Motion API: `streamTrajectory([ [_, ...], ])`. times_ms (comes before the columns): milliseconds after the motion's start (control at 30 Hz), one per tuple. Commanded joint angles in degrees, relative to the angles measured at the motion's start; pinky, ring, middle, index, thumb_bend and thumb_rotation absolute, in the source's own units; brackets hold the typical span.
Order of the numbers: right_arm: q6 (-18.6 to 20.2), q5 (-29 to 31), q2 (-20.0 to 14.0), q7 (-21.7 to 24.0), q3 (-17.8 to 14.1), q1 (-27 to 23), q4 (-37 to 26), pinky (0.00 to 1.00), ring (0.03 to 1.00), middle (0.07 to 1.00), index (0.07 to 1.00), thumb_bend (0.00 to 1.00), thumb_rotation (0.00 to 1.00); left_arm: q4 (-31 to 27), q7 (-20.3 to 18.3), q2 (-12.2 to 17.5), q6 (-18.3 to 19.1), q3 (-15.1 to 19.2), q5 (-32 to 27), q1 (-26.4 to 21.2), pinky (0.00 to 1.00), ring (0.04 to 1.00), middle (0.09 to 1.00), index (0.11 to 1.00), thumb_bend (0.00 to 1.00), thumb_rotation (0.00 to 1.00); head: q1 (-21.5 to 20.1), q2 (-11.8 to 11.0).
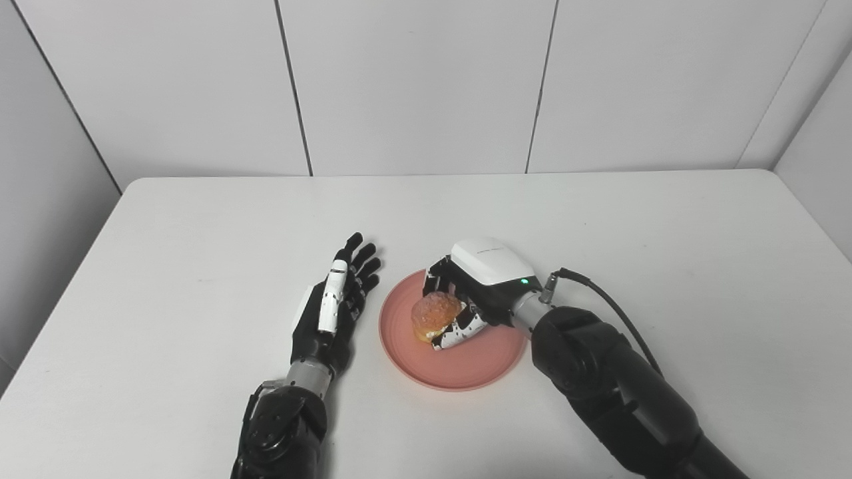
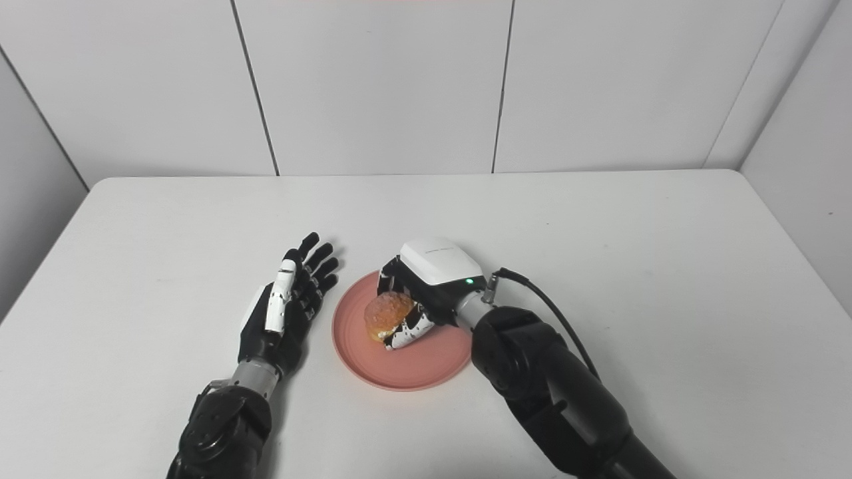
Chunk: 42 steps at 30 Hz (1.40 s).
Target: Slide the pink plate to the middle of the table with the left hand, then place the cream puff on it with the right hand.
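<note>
The pink plate (image 1: 459,369) lies near the middle of the white table, toward the front. The cream puff (image 1: 434,315), golden brown with white filling, is over the plate's left part. My right hand (image 1: 476,293) reaches over the plate from the right and its fingers and thumb are closed around the puff. I cannot tell whether the puff rests on the plate. My left hand (image 1: 336,303) lies just left of the plate with its fingers stretched out and apart, holding nothing and not touching the rim.
The white table (image 1: 200,219) is bounded by white wall panels at the back and sides. A black cable (image 1: 609,303) runs from my right wrist.
</note>
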Motion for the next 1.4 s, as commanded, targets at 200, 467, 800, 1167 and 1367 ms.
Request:
streamTrajectory([
  [200,-0.4,0.6,-0.1,1.5,-2.7,-0.2,-4.6,0.59,0.69,0.726,0.722,0.92,0.69,1.3,0.7,-0.4,3.7,-0.2,0.2,1.6,0.87,0.887,0.884,0.883,0.41,1.0,-0.3,0.2],
  [467,-0.4,2.5,0.3,2.3,-5.1,0.8,-5.9,0.64,0.773,0.815,0.83,1.0,0.84,1.9,0.4,-0.3,3.3,0.3,-0.3,1.5,0.87,0.892,0.885,0.882,0.41,1.0,-0.6,0.0],
  [800,-3.7,5.6,1.0,-2.7,-8.7,1.6,-8.4,0.64,0.747,0.798,0.831,1.0,0.9,1.5,0.5,-0.7,3.6,0.8,-0.9,1.7,0.86,0.884,0.875,0.857,0.4,1.0,-1.2,-0.2],
  [1167,-3.7,13.6,1.7,-9.1,-19.0,6.8,-15.4,0.77,0.842,0.872,0.878,0.94,0.99,1.9,0.0,0.3,3.1,0.4,0.0,1.6,0.87,0.874,0.882,0.886,0.4,1.0,-1.9,-0.2],
  [1367,-4.7,19.9,3.7,-13.5,-23.5,14.5,-14.8,0.89,0.94,0.968,0.97,0.89,1.0,1.9,-0.3,0.6,3.0,0.7,-0.1,1.8,0.87,0.874,0.884,0.889,0.4,1.0,-2.0,-0.1],
])
